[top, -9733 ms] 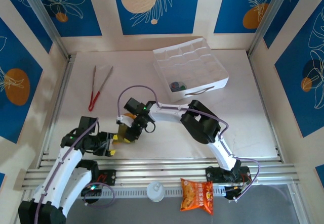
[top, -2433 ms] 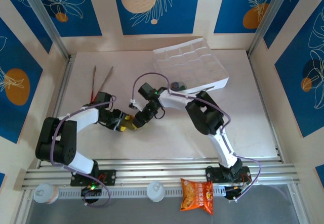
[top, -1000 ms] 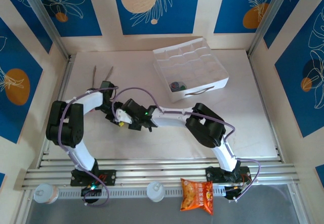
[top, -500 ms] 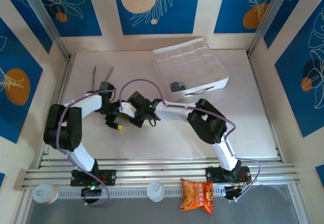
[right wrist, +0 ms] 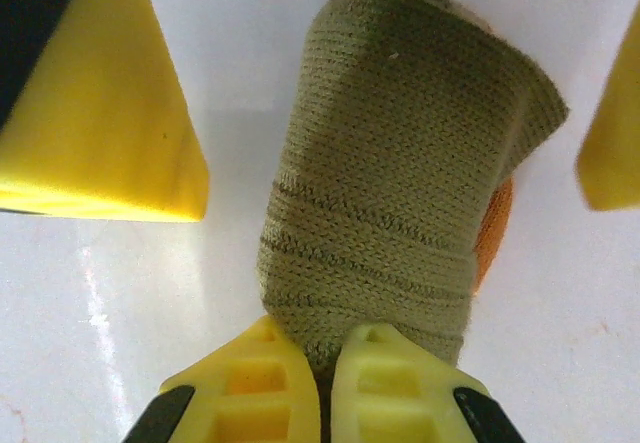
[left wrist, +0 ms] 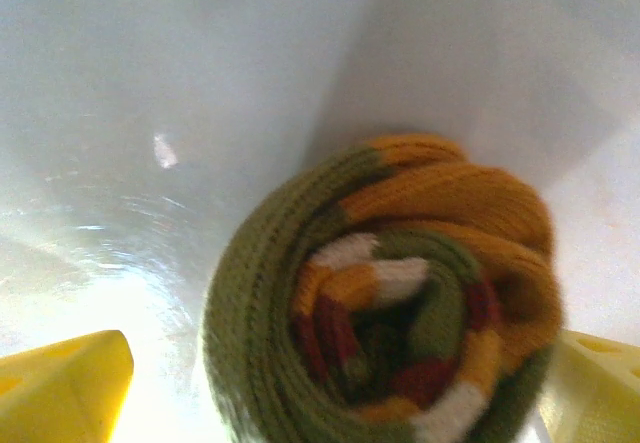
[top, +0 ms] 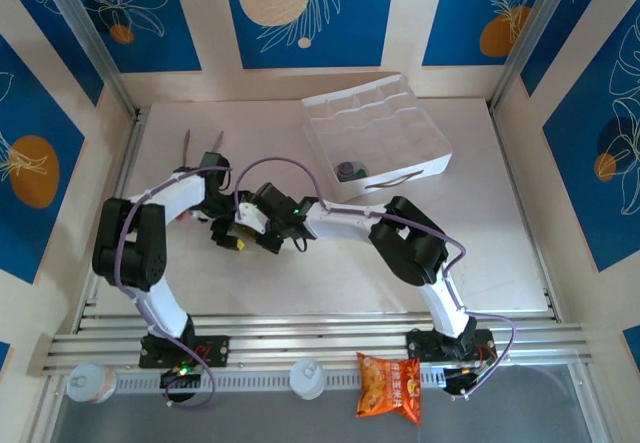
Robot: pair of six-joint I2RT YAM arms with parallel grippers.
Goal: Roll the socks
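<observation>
Divided white box (top: 425, 170), far right part of the tabletop (top: 500, 243): holds small blue-red and green bundles in its near-left compartment, detail too small to tell.

Olive-green sock (left wrist: 390, 303): rolled, lying left of the tabletop's centre between both hands.

Left wrist view: the coil's end, with orange, cream and red stripes. The left hand (left wrist: 330, 403) is spread wide, one yellow finger on each side.

Right wrist view: the plain olive outer wrap. The right hand (right wrist: 322, 388) is pinched narrow on the roll's near end.

White organizer box (top: 425, 168) sits well apart from snack packet (top: 391, 386).
</observation>
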